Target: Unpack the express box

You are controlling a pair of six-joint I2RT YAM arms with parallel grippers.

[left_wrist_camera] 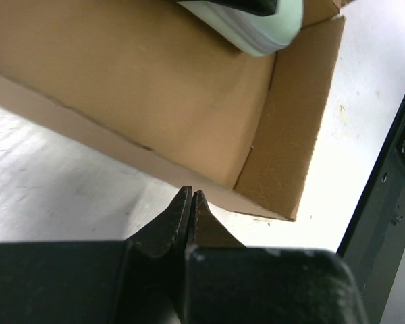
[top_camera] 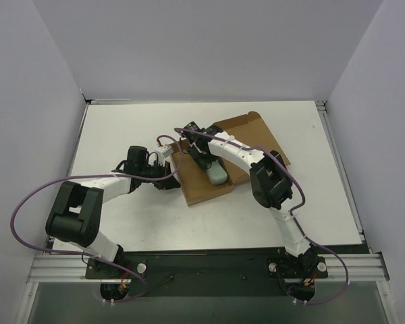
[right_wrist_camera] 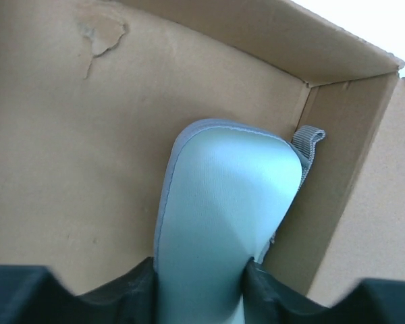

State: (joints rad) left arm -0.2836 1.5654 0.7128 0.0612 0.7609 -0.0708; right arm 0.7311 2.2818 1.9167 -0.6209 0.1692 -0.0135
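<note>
Your box (top_camera: 206, 192) sits at the centre of the table (top_camera: 121, 135) in the top view, turned at an angle, with the lid folded open toward the upper right of the frame. Your right gripper (top_camera: 204, 162) reaches down into it from the right. In the right wrist view its fingers (right_wrist_camera: 270, 290) press on both sides of a pale green pouch (right_wrist_camera: 223, 202), so read it as clamped on the pouch. The pouch has grey trim and a grey loop (right_wrist_camera: 308, 143) at its upper right. It lies against the box (right_wrist_camera: 74, 135) wall near the corner at the right of that frame. There is a torn patch (right_wrist_camera: 101, 30) of cardboard at the upper left. From above, the pouch (top_camera: 218, 174) lies on the box floor just below the right gripper. Your left gripper (top_camera: 175, 156) is at the box's left edge in the top view. In the left wrist view it (left_wrist_camera: 191, 199) is fully closed and holds nothing. Its tips are just outside the box (left_wrist_camera: 155, 88) wall, close to the corner at lower centre. You can't tell from here whether they touch the wall. The end of the pouch (left_wrist_camera: 256, 30) shows at the top of that frame, inside the box.
</note>
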